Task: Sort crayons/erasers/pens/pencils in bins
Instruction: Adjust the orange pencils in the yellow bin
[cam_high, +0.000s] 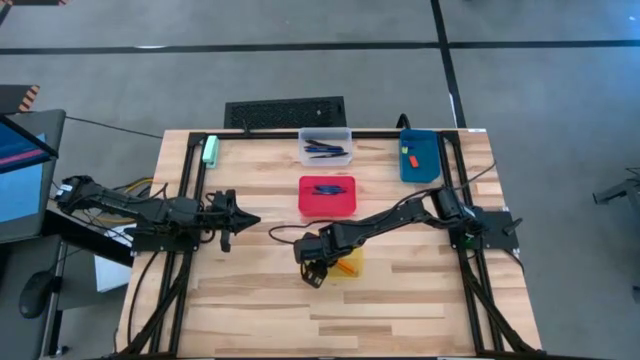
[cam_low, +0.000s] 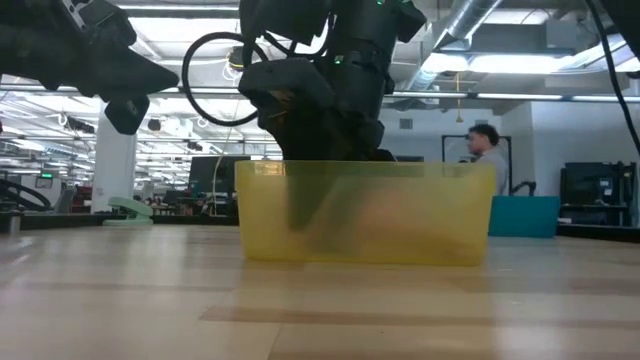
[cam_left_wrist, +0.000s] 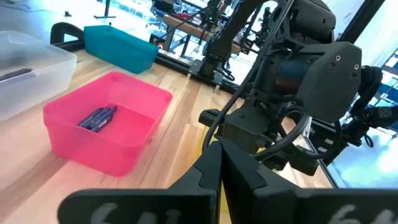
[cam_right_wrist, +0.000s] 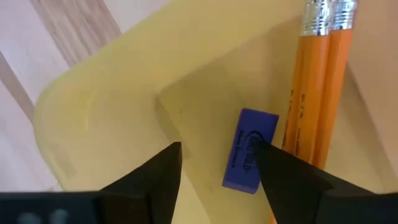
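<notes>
Right gripper (cam_right_wrist: 214, 171) hanging low over the yellow bin (cam_high: 350, 270) near the middle of the table, toward the near side, fingers spread wide with nothing between them. Directly below, on the bin floor, a small blue block (cam_right_wrist: 250, 150) printed with writing, lying loose just beside one finger and close against two orange pencils (cam_right_wrist: 319, 87) with silver ferrules. Judged as the grasp step of a sort: the blue block lying in with the pencils, grip still open. Seen from table height, the yellow bin (cam_low: 365, 213) with the dark wrist dipping inside its rim. Farther back, a red bin (cam_high: 327, 196) holding dark blue sticks (cam_left_wrist: 97, 118), likely the crayons; beyond it a clear bin (cam_high: 325, 146) with slim dark pens (cam_high: 325, 150); to the far right a blue bin (cam_high: 420, 156) with two tiny erasers (cam_high: 410, 157), one orange-red, one yellow-green. Pale green block (cam_high: 211, 151) lying alone at the far left of the table. Left gripper (cam_high: 245, 219) parked at the left, fingers shut, empty. Next move probably: close on the blue block, lift straight up clear of the bin wall, then carry it across to the blue bin with the erasers.
</notes>
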